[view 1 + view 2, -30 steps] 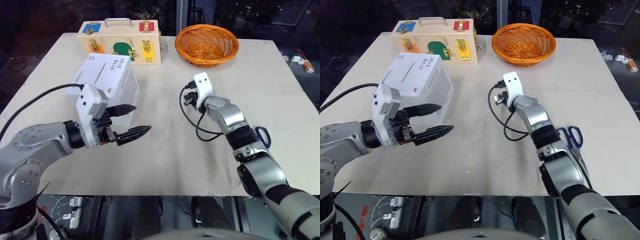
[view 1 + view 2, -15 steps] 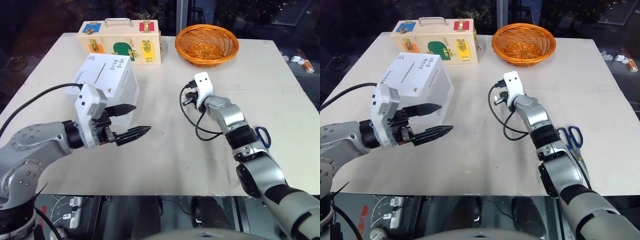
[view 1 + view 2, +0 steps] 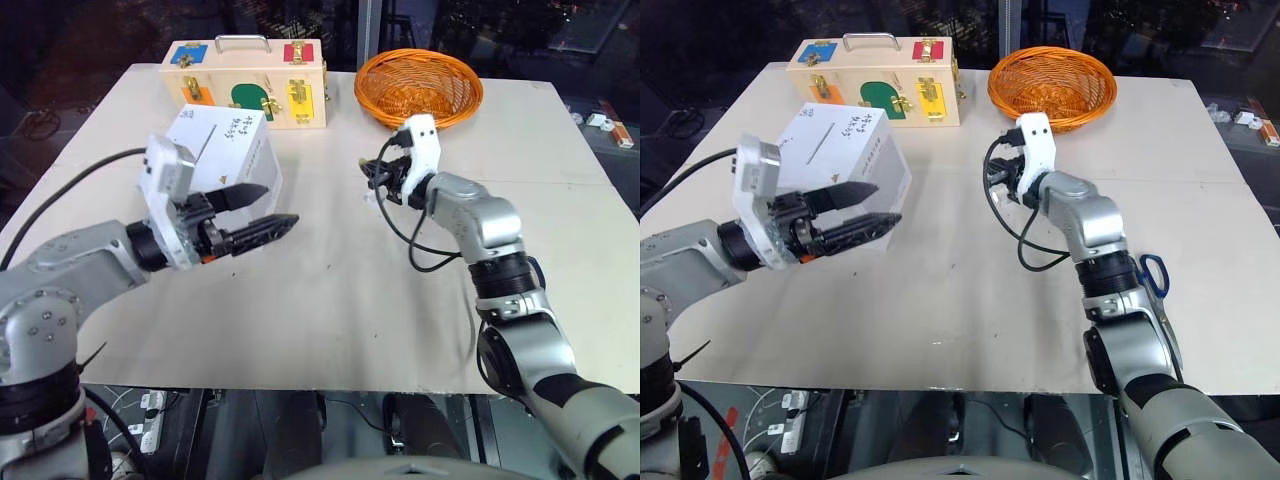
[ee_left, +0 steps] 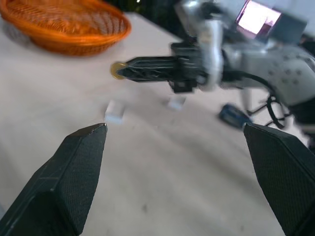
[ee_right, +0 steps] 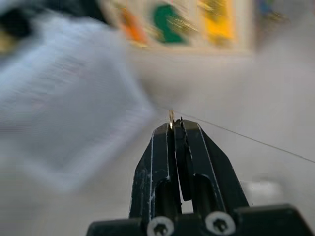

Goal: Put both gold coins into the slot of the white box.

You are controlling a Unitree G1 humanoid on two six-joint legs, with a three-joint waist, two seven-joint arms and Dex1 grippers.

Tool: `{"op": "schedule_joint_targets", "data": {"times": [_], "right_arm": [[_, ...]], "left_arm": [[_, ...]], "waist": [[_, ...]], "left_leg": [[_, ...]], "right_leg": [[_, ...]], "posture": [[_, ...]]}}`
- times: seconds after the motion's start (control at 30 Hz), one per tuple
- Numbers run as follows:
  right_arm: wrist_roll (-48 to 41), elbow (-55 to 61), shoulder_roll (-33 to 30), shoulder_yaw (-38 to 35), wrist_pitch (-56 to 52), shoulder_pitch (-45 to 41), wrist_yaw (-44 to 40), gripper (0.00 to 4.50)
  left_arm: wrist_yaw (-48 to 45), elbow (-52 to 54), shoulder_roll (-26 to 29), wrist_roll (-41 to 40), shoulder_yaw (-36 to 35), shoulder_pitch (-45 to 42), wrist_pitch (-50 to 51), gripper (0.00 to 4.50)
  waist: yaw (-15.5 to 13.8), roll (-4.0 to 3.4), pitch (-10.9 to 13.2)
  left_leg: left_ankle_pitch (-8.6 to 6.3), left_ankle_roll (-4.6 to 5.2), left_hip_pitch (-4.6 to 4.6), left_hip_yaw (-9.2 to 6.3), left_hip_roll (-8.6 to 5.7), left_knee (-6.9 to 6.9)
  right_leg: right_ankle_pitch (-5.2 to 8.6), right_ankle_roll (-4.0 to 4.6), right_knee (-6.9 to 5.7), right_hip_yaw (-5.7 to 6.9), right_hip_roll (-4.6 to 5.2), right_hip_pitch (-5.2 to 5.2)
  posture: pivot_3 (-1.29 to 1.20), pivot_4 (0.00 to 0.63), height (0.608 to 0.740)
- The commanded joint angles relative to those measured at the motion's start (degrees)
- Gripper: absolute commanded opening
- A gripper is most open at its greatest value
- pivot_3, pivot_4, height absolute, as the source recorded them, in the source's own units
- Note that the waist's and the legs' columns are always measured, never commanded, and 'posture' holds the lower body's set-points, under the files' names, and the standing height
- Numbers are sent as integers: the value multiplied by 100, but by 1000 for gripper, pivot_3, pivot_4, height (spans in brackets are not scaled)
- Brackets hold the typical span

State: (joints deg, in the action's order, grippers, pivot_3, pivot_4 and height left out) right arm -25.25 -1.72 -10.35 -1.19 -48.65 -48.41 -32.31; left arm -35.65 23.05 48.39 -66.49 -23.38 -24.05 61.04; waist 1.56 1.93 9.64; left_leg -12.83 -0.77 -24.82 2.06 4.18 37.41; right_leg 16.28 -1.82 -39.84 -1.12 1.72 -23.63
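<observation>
A robotics lab: a work table (image 3: 330, 300) with cables and power strips (image 3: 150, 408) beneath.

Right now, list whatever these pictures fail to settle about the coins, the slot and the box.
- Second gold coin: it cannot be found; the gold coin pinched by the right gripper is the one I can make out.
- White box: left gripper covers its near side in the head views.
- Slot: a thin line; the writing around it is too small to read.
- Right wrist view: the box is blurred.
</observation>
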Motion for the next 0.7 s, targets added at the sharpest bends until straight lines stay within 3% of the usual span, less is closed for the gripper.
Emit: {"op": "schedule_joint_targets", "data": {"times": [0.03, 0.13, 0.17, 0.23, 0.3, 0.47, 0.57, 0.7], "right_arm": [[-1391, 1504, -432, -508, -1052, 57, -526, 0], [-2319, 2127, -691, -906, -1739, 26, -524, 0], [-2567, 2258, -747, -1010, -1901, 11, -456, 0], [-2965, 2463, -848, -1143, -2145, 3, -292, 0], [-3298, 2619, -944, -1210, -2276, 30, -169, 0], [-3758, 2751, -1075, -1264, -2288, 41, 163, 0], [-3966, 2792, -1148, -1254, -2224, 44, 352, 0], [-4216, 2796, -1232, -1199, -2133, 46, 561, 0]], "left_arm": [[-226, -315, -2, -172, 334, -629, 22, 3748], [-472, -711, -214, -301, 749, -1362, 127, 3748], [-552, -831, -286, -342, 850, -1567, 173, 3542], [-741, -1015, -396, -296, 1064, -1912, 217, 2968], [-883, -1208, -509, -275, 1207, -2198, 267, 2093], [-1205, -1634, -628, -408, 1330, -2699, 539, 2093], [-1365, -1690, -630, -323, 1401, -2790, 565, 884], [-1448, -1617, -643, -347, 1415, -2738, 647, 884]], "waist": [[-16, -2, 1], [-67, -5, 6], [-79, -6, 7], [-72, -6, 6], [-39, -8, 7], [-26, -11, 9], [-32, -11, 10], [-45, -11, 10]], "left_leg": [[0, 0, 3, 1, 0, 0], [0, 0, 5, 0, 0, -1], [0, 0, 3, -6, 0, 0], [0, 0, 6, -5, 0, 0], [0, 0, 9, 2, 0, 0], [0, 0, 5, 2, 2, -1], [0, 0, 5, 5, 1, -2], [0, 0, 5, 6, 1, -1]], "right_leg": [[0, 0, 1, -1, 0, 1], [0, 0, -3, 1, -3, 1], [0, 0, -3, 7, -5, 1], [0, 0, -3, 4, -7, 4], [0, 0, -3, -5, -7, 3], [1, 0, -1, -8, -11, -1], [1, -1, 1, -10, -9, 0], [1, -1, 1, -9, -8, 0]], "posture": [[0, 150, 726], [0, 150, 726], [0, 150, 726], [0, 150, 726], [0, 150, 726], [0, 150, 726], [0, 150, 726], [0, 150, 726]]}}
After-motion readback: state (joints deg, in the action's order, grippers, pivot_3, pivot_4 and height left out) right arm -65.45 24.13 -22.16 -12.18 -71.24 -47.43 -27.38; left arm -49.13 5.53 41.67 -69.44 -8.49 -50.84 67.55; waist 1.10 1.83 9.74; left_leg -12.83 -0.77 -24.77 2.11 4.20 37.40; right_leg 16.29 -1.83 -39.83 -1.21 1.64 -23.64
